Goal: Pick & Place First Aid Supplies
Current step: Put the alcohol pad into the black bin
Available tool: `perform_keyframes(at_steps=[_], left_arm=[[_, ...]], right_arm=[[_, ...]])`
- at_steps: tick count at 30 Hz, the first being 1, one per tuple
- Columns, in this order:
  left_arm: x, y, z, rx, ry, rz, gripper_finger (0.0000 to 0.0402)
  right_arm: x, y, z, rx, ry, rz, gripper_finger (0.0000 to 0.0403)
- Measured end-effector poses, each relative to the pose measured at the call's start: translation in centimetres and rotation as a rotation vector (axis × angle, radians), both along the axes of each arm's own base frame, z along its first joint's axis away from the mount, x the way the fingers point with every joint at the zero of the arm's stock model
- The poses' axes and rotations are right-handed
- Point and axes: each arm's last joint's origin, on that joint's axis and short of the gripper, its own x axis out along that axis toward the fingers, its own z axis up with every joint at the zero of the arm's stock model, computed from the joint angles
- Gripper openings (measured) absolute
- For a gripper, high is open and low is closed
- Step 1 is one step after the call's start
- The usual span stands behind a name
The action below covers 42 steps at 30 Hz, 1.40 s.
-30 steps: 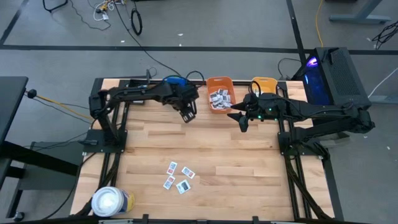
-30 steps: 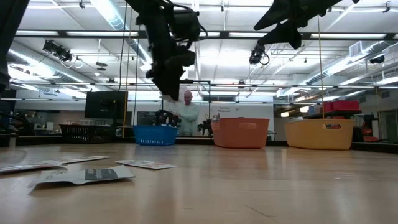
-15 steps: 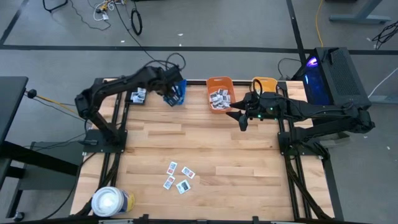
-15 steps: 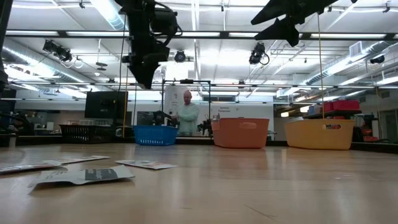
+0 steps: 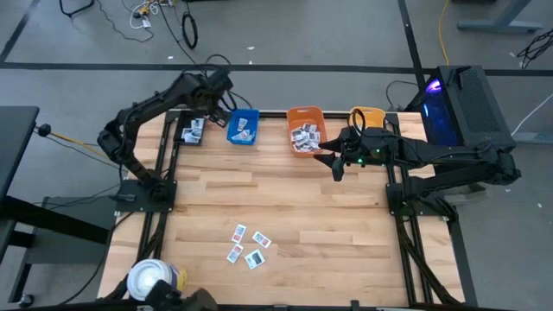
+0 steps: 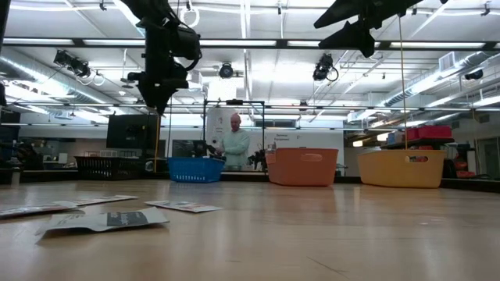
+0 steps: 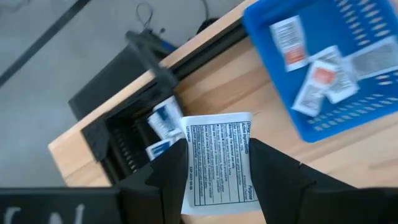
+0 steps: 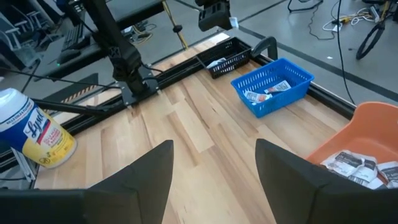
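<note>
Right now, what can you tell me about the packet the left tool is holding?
The packet is a small flat white rectangle with blue-black printed text, likely paper or foil. It is pinched between the left tool's two dark fingers, held in the air above the table's far left corner, over the gap between the black bin and the blue bin.

blue bin (image 5: 243,127), orange bin (image 5: 305,130), yellow bin (image 5: 367,116), white packets (image 5: 246,246) with blue print, pale wood table (image 5: 302,216)

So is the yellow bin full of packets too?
Cannot tell: from above, the right arm hides most of the yellow bin, and the table-level view shows only its outside wall.
</note>
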Motion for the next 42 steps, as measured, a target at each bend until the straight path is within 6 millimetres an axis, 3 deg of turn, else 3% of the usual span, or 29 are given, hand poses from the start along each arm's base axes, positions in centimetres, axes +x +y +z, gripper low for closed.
perform_keyframes(at_steps=[10,19,42], left_arm=[[-2.9,1.2,-0.2,-0.074,0.074,0.108,0.017],[-3.3,1.4,-0.2,-0.071,0.09,0.132,0.017],[-7.3,4.0,-0.3,-0.09,0.07,0.297,0.017]], right_arm=[[0.0,-0.1,0.1,-0.017,-0.007,-0.031,0.0229],[0.0,-0.1,0.1,-0.017,-0.013,-0.031,0.0229],[0.0,-0.2,0.1,-0.024,-0.013,-0.06,0.0229]])
